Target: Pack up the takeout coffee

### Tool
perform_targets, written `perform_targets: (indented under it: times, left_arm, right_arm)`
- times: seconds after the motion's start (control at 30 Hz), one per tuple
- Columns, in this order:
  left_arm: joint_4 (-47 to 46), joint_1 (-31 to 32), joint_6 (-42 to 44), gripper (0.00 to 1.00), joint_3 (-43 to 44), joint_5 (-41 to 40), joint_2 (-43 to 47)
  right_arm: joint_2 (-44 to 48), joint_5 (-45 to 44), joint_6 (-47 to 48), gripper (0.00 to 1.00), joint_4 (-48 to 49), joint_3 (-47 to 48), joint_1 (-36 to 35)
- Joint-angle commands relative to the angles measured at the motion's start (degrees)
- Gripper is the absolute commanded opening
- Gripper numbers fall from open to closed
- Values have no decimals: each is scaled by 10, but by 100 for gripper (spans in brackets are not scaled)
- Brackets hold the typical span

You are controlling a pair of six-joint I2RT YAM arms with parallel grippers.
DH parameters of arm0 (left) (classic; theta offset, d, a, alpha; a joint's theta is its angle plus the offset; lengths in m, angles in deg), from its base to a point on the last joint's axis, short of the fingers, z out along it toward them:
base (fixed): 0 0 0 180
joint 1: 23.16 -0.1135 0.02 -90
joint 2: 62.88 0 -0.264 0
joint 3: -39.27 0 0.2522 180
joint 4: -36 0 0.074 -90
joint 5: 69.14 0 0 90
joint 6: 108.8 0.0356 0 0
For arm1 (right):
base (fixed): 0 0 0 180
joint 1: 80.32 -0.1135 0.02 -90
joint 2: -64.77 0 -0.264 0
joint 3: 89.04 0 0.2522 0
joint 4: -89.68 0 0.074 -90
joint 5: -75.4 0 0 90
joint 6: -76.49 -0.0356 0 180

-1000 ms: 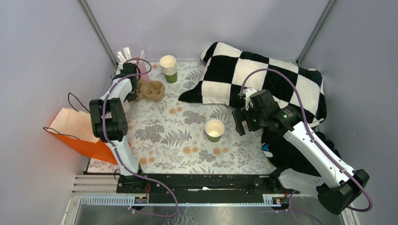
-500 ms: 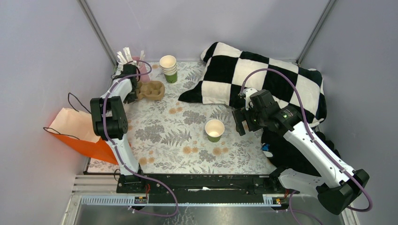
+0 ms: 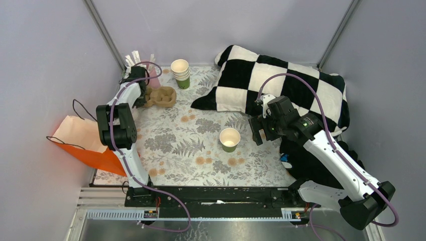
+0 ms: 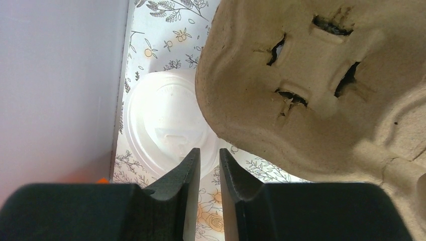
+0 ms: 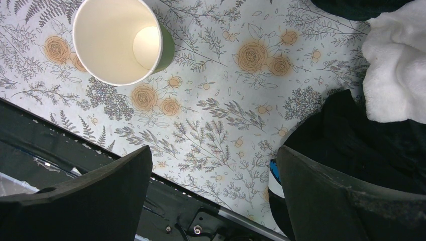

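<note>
Green-walled and open-topped, the takeout cup (image 3: 229,139) is seen standing upright near the middle of the floral tablecloth (image 3: 171,143). Just right of it, the right gripper (image 5: 213,150) is held above the cloth, fingers spread wide with nothing between them; the cup is caught at the upper left of its wrist view. Over at the far left, the left gripper (image 4: 208,153) is pointed at the near rim of a flat white lid (image 4: 161,123) lying by the wall. Its fingers are drawn close, with a slim gap; whether that rim is pinched cannot be told. A pulp cup carrier (image 4: 326,75) is seen just beside the lid, and a stack of cups (image 3: 180,73) farther back.
</note>
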Motion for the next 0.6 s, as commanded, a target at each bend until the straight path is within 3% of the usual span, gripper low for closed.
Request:
perform_targets:
  times: [0.0,0.57]
  left_arm:
    - [-6,-5,2,23,17,6,4]
    - [-6,-10,1,25,23,17,-14]
  right_arm:
    - [2,-4,9,100,15,5,-4]
    - [-2,-2,8,100,17,4,-4]
